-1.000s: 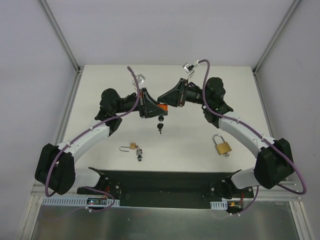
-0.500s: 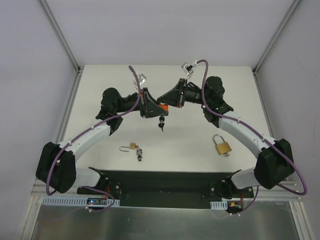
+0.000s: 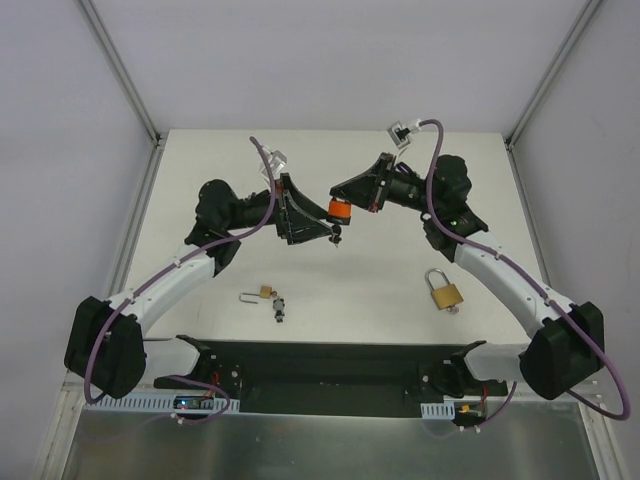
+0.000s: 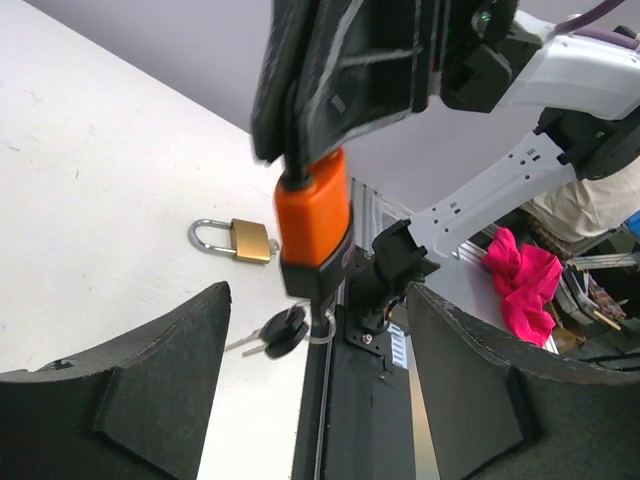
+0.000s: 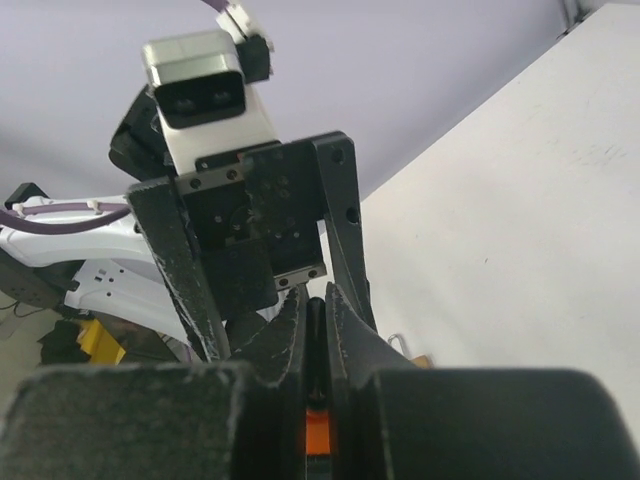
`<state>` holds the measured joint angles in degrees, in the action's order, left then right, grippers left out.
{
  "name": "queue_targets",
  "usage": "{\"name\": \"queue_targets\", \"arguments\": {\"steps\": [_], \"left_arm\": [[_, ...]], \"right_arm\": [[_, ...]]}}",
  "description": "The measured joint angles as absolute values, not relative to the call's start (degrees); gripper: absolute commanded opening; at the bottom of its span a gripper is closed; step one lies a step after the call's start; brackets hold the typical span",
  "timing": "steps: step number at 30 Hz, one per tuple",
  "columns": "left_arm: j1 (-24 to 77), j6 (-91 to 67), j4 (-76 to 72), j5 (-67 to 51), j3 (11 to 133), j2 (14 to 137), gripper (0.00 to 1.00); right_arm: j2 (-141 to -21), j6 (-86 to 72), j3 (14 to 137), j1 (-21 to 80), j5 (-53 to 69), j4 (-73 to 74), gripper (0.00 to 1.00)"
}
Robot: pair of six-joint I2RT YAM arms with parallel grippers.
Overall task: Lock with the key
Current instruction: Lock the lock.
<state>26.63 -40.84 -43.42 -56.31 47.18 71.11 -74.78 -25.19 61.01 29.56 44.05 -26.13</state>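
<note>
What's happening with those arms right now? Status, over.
Left gripper open, straddling orange lock. Right gripper shut on it, mid-air, keys dangling below. Nothing blocking.

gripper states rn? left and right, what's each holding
Left gripper: open, holding nothing.
Right gripper: shut on the orange lock.

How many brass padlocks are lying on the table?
2. The small brass padlock lies left of centre, near the left arm. The larger brass padlock lies on the right, beside the right arm. The arms may hide others.
</note>
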Motion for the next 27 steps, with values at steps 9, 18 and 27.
{"name": "queue_targets", "arguments": {"steps": [9, 18, 27], "left_arm": [[27.44, -40.66, -43.81, -56.6, 46.22, 72.4, 0.69], [29.69, -41.87, -47.77, -56.86, 46.22, 75.88, 0.63], [30.76, -46.63, -56.21, -56.99, 46.15, 80.09, 0.39]], "right_arm": [[-71.4, -25.04, 60.07, 28.51, 41.8, -26.02, 0.01], [-71.29, -25.02, 59.22, 27.99, 41.08, -26.04, 0.01], [-71.2, -25.06, 58.74, 27.75, 40.86, -26.3, 0.01]]}}
